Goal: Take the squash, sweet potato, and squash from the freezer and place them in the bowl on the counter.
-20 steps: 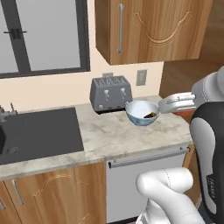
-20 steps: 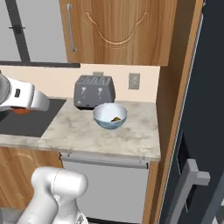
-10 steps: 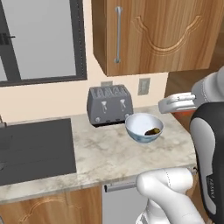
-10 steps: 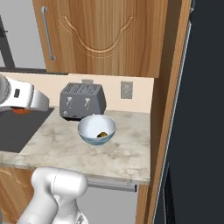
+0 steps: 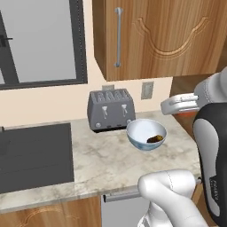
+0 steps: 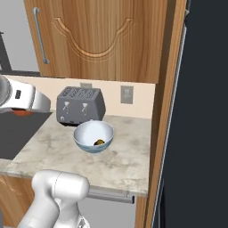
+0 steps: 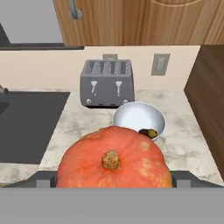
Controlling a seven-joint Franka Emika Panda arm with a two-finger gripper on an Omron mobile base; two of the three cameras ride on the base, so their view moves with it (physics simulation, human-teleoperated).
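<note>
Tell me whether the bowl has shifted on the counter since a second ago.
No. The bowl sits just in front and to the right of the toaster, as before. The whole view shifted because the base drove.

squash [image 7: 113, 159]: bottom cut off | item in bowl [image 7: 139, 119]: too small to identify

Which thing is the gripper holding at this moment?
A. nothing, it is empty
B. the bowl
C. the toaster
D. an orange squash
D: in the hand view the round orange squash with its brown stem sits between the gripper fingers, while the bowl and the toaster stand apart on the counter.
</note>
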